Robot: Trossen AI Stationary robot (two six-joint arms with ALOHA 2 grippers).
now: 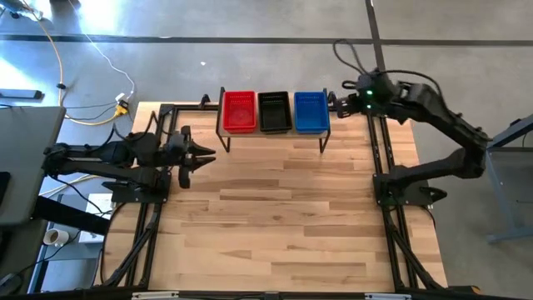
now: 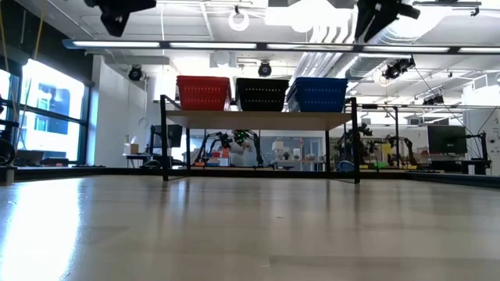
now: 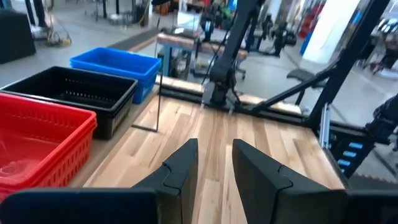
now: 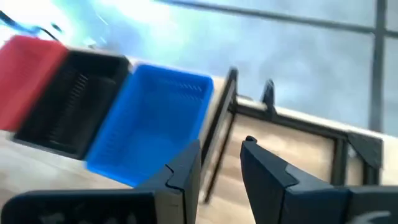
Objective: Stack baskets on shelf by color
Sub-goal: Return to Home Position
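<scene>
On the shelf (image 1: 271, 133) (image 2: 258, 119) at the table's far edge, three basket stacks rest on their bottoms in a row: red (image 1: 239, 111) (image 3: 37, 137), black (image 1: 275, 112) (image 3: 74, 93), blue (image 1: 311, 112) (image 4: 152, 121). The red stack's rim shows nested layers. My left gripper (image 1: 210, 154) (image 3: 214, 155) is open and empty, raised over the table's left part, near the shelf's left front leg. My right gripper (image 1: 331, 102) (image 4: 221, 155) is open and empty, raised just right of the blue stack and pointing toward it.
Black frame rails (image 1: 379, 158) run along both table sides, where the arm bases stand. The wooden tabletop (image 1: 275, 217) stretches from the shelf to the near edge. The shelf's thin black legs (image 1: 223, 142) stand at its ends. Cables lie on the floor beyond the far left corner.
</scene>
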